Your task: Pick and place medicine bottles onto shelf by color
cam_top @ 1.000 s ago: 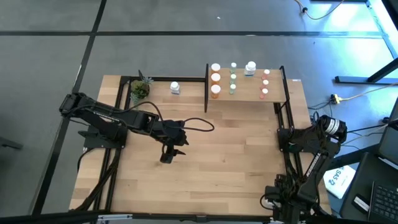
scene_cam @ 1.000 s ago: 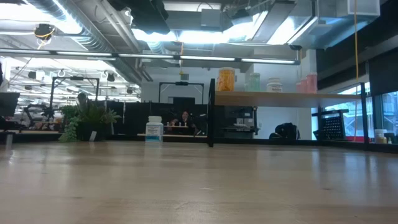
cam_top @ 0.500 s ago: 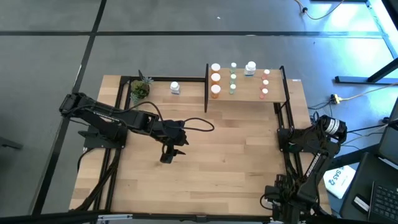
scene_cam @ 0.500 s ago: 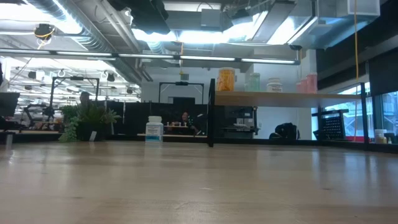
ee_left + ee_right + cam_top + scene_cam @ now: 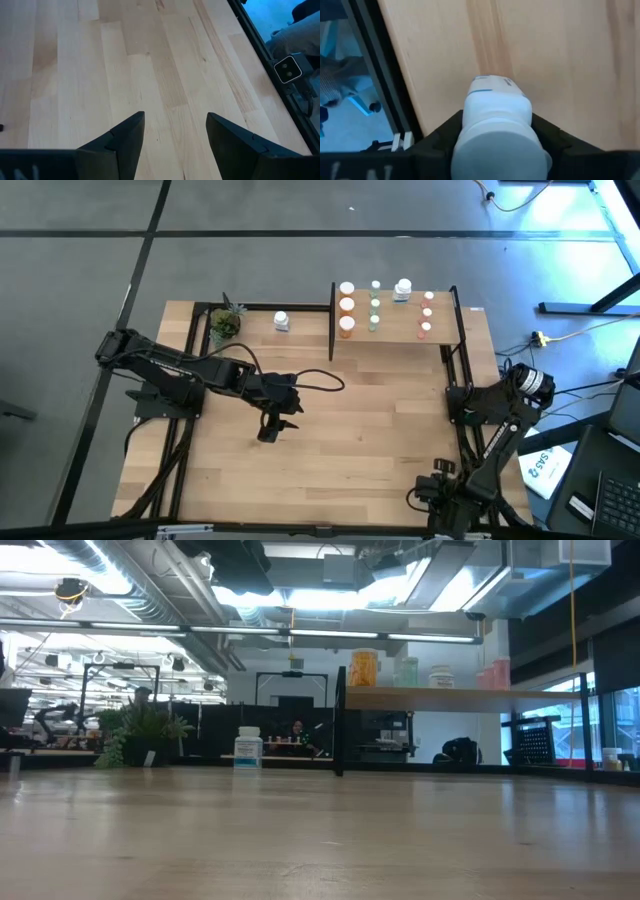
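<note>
a wooden table (image 5: 380, 430) seen from above with two dark robot arms. the left gripper (image 5: 175, 137) hovers over bare wood near the table's middle, fingers spread apart with nothing between them. the right gripper (image 5: 495, 135) sits at the table's near right corner, fingers closed around a white bottle (image 5: 496, 122). at the far edge, the raised shelf (image 5: 395, 330) carries medicine bottles (image 5: 346, 306) in colour rows — orange, green, white, pink — while another white bottle (image 5: 281, 321) stands beside a potted plant (image 5: 225, 323).
</note>
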Robot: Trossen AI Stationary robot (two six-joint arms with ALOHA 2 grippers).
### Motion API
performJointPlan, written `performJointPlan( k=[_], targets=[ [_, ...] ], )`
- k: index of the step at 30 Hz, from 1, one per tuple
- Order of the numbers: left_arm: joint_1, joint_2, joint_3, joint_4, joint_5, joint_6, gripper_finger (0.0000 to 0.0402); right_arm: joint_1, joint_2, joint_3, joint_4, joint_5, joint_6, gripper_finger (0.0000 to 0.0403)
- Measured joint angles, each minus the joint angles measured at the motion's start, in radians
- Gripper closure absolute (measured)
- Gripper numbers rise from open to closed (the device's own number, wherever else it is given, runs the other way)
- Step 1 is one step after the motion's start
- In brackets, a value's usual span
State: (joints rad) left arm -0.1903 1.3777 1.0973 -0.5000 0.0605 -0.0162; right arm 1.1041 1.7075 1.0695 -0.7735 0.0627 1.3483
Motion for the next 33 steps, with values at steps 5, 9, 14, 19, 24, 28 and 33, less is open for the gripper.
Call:
performJointPlan(
  k=[5,9,14,19,24,28,33],
  targets=[
    [0.000,0.000,0.000,0.000,0.000,0.000,0.0195,-0.063,-0.038,0.000,-0.003,0.011,-0.070,0.0231],
    [0.000,0.000,0.000,0.000,0.000,0.000,0.0195,-0.127,-0.113,0.000,-0.012,0.057,-0.142,0.0225],
    [0.000,0.000,0.000,0.000,0.000,0.000,0.0195,-0.233,-0.245,0.000,-0.081,0.058,-0.238,0.0231],
    [0.000,0.000,0.000,0.000,0.000,0.000,0.0195,-0.383,-0.364,0.000,-0.179,0.060,-0.335,0.0231],
    [0.000,0.000,0.000,0.000,0.000,0.000,0.0195,-0.535,-0.448,0.009,-0.220,0.048,-0.503,0.0231],
    [0.000,0.000,0.000,0.000,0.000,0.000,0.0195,-0.630,-0.460,0.099,-0.334,0.042,-0.634,0.0231],
    [0.000,0.000,0.000,0.000,0.000,0.000,0.0195,-0.731,-0.460,0.279,-0.478,0.041,-0.789,0.0231]
  ],
)
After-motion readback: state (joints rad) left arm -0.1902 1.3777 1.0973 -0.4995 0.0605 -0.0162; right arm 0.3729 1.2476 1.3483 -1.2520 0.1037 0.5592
